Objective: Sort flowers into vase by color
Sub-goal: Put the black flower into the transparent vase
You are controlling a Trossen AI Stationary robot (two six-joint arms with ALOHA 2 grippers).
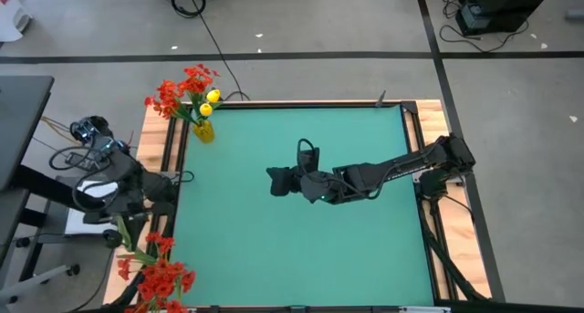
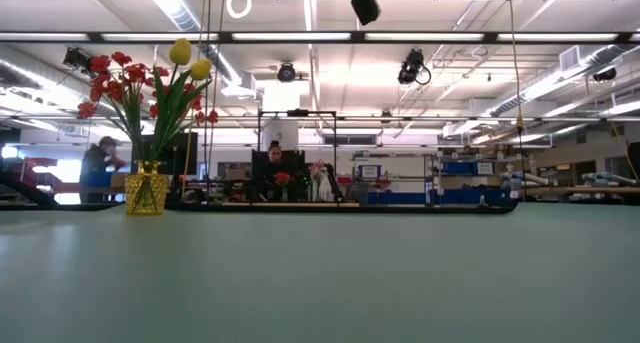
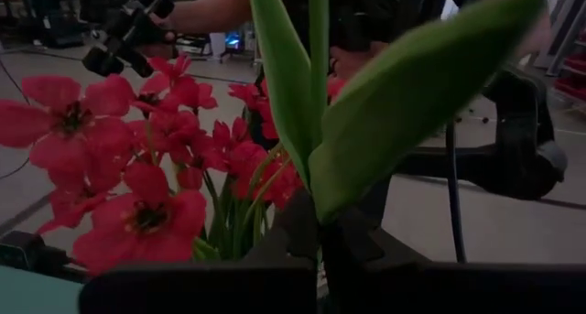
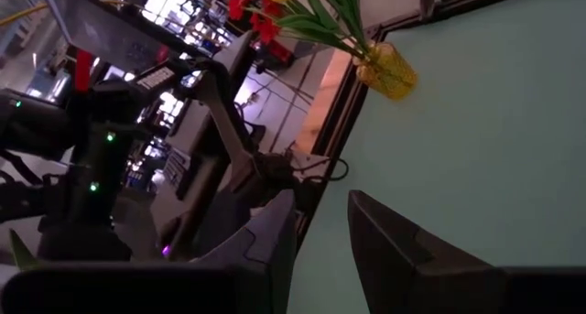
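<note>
A small yellow vase (image 1: 203, 130) (image 2: 147, 193) (image 4: 388, 70) stands at the table's far left corner. Red flowers (image 1: 178, 89) and yellow tulips (image 1: 212, 99) stand in it on their stems. Over the left edge, near the near corner, my left gripper (image 1: 123, 226) (image 3: 316, 245) is shut on a single stem with long green leaves, beside a bunch of red flowers (image 1: 161, 278) (image 3: 137, 158). My right gripper (image 1: 276, 181) (image 4: 320, 245) hovers open over the middle of the green table, pointing toward the left edge, with nothing between its fingers. My left gripper pinches the green stem between its two fingers, low down where the leaves begin. Leaves and blossoms show beyond the fingertips, toward the table's near edge in the high view. The gripper body hides the stem's lower end.
A wooden frame (image 1: 173, 144) runs around the green mat (image 1: 301, 249), which is bare between the vase and my right gripper. A person's arm (image 3: 206, 7) holding a dark device shows beyond the flowers. People sit in the room behind the table (image 2: 275, 168).
</note>
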